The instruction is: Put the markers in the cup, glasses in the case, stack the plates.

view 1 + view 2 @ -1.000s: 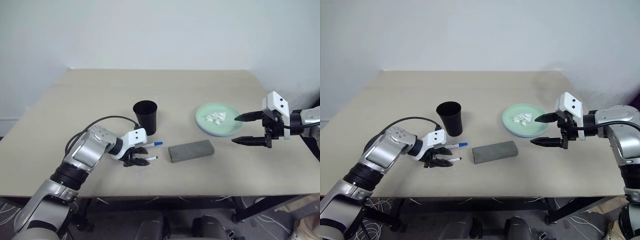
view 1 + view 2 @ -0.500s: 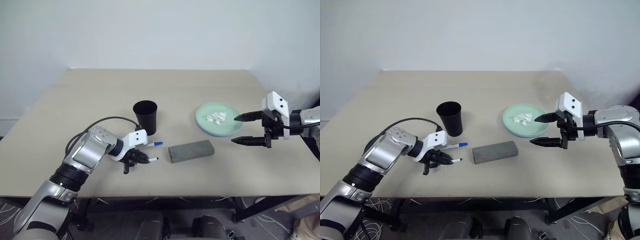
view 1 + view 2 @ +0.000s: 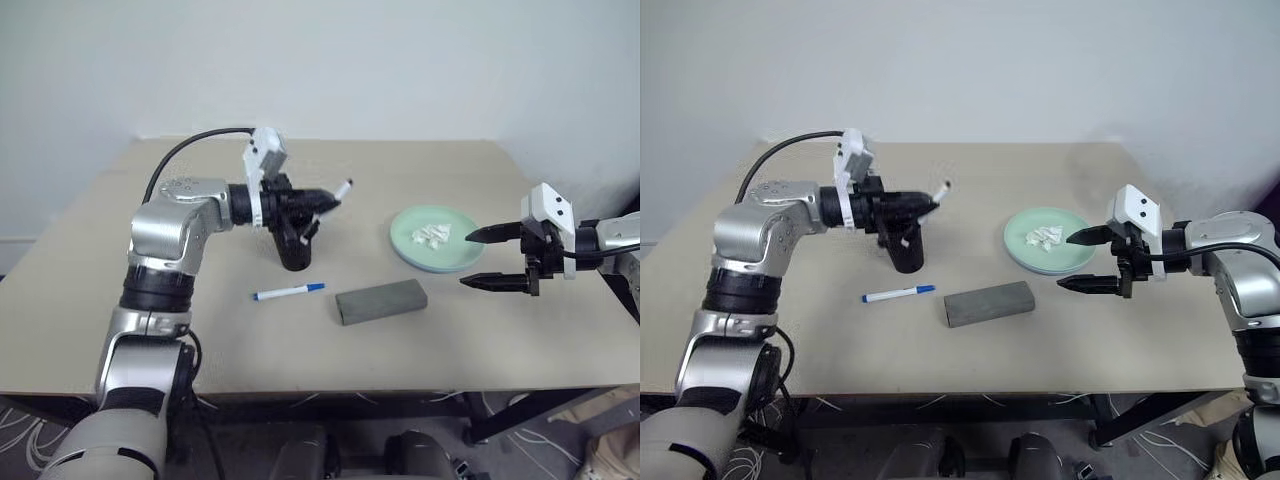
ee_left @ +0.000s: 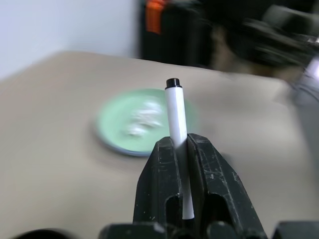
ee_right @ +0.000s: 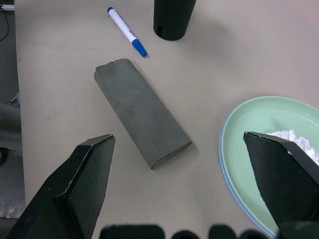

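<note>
both fingers of my left gripper [image 4: 185, 149] are pinched on the black-capped marker [image 4: 177, 124], whose white barrel pokes out past the tips. i have that gripper raised off the table, above the black cup [image 3: 905, 250], which stands upright near the middle of the table [image 3: 200, 330]. my right gripper [image 3: 488, 258] has its fingers [image 5: 75, 189] spread wide with nothing between them; it hovers off the table near the right edge, just beside the plates. the blue-capped marker [image 3: 290, 292] lies flat on the table on the near side of the cup. the grey case [image 3: 381, 300] lies closed just right of that marker, toward the near edge. the mint green plate [image 3: 420, 255] sits on the blue one [image 5: 223, 164], toward the right edge, with a white wad of tissue [image 3: 433, 234] on top.
</note>
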Tool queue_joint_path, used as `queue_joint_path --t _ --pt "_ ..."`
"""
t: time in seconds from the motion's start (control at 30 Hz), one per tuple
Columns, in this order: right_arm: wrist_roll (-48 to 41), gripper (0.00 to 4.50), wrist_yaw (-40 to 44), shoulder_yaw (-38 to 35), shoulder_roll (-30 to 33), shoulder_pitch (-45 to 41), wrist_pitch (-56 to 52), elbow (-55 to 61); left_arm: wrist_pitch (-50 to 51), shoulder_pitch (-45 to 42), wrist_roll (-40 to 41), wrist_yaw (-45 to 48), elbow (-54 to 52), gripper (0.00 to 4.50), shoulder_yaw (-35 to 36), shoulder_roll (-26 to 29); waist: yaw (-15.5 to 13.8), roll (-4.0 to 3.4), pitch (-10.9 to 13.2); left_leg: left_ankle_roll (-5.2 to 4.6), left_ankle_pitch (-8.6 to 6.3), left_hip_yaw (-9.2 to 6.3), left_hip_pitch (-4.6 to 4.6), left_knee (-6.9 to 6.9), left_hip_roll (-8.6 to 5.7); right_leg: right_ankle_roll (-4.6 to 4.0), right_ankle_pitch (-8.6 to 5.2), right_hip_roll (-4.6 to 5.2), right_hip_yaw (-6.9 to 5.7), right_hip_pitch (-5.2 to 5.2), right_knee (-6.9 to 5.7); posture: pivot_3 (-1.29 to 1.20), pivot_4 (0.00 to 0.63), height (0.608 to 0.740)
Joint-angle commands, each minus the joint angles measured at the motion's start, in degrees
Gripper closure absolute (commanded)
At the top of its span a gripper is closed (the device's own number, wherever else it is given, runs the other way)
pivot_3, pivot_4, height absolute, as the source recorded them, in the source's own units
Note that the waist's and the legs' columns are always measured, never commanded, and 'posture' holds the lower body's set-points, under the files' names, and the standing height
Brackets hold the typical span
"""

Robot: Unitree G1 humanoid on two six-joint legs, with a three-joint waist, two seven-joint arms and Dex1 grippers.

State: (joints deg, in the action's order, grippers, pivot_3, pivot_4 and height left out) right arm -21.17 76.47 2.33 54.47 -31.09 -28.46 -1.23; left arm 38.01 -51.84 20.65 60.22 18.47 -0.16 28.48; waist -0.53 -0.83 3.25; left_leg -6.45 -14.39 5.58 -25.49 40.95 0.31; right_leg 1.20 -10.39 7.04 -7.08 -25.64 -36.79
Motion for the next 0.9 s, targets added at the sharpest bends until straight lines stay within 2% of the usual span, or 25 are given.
queue_joint_path --t 0.03,0.33,0.57,0.9 --pt "-0.36 0.0 -0.25 -0.85 -0.07 -1.91 0.18 1.22 -6.84 -3.74 -0.86 -6.38 7.05 4.48 4.79 -1.47 -0.01 0.01 0.0 0.0 0.01 0.0 -0.01 0.0 0.0 0.0 0.0 0.0 -0.02 -0.01 0.0 0.0 0.0 0.704" --pt "-0.69 0.0 -0.5 -0.96 -0.33 -1.8 -0.38 1.83 -21.98 -4.71 -3.1 -12.08 19.02 4.48 6.78 -4.48 -0.04 0.11 -0.01 -0.01 0.0 0.01 -0.03 0.09 0.0 -0.01 0.04 0.1 -0.03 0.0 0.04 0.0 0.0 0.704" --pt "-0.87 0.0 -0.57 -1.12 -0.19 -1.5 -0.54 2.12 -24.78 -2.24 -2.87 -10.95 19.31 4.48 6.42 -5.3 -0.02 0.11 -0.01 -0.01 -0.01 0.01 -0.06 0.09 0.0 -0.03 0.08 0.1 -0.05 -0.04 0.04 0.0 0.0 0.704" --pt "-0.73 0.0 -0.32 -0.85 -0.37 -1.83 -0.27 1.49 -23.69 -0.16 -2.78 -9.27 17.9 4.48 5.99 -4.85 -0.02 0.13 -0.01 -0.02 -0.02 0.01 -0.07 0.1 0.0 -0.02 0.09 0.11 -0.06 -0.04 0.05 0.0 0.0 0.704"
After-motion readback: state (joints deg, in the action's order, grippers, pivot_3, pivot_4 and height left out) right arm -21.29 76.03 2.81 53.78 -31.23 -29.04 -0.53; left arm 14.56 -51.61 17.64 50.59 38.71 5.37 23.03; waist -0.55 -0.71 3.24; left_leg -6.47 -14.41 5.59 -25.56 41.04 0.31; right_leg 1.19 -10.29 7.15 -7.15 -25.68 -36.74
